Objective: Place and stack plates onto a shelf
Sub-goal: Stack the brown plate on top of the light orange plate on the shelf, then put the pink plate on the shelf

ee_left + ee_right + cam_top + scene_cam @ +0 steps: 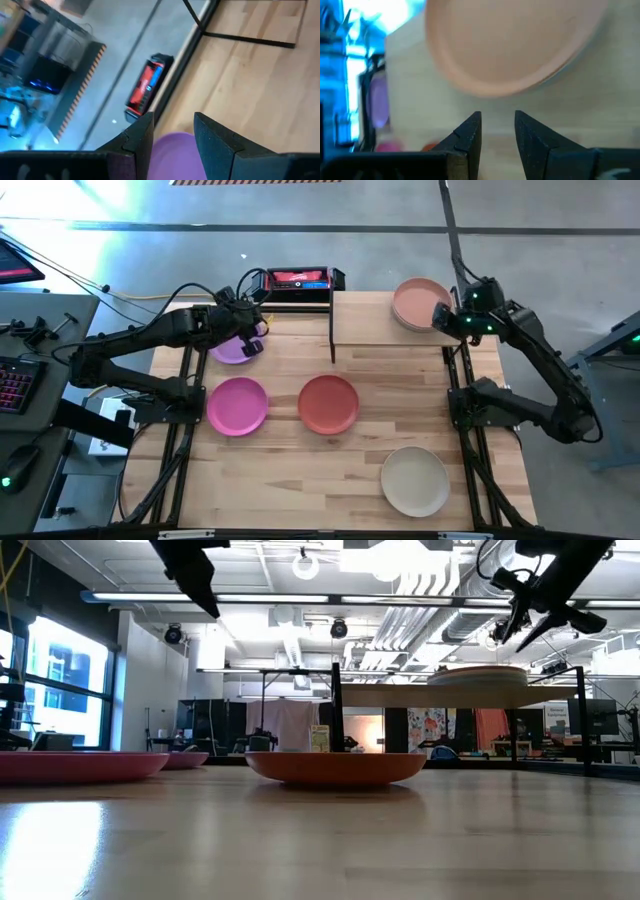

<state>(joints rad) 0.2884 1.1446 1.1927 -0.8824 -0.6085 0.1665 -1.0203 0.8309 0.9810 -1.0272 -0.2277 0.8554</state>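
Left gripper [250, 330], fingers apart, over purple plate [233, 349] at ten o'clock; should straddle its rim squarely before closing. Right gripper [445, 317], fingers apart and apparently empty, beside peach plate [420, 304] on shelf [370, 325].

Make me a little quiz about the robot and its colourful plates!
1. True or false: the peach plate sits on the shelf.
2. Which plate is under the left gripper? A purple plate B red plate C beige plate
3. Fill in: the pink plate lies beside the ___ plate in the middle of the table.

Key: 1 true. 2 A. 3 red.
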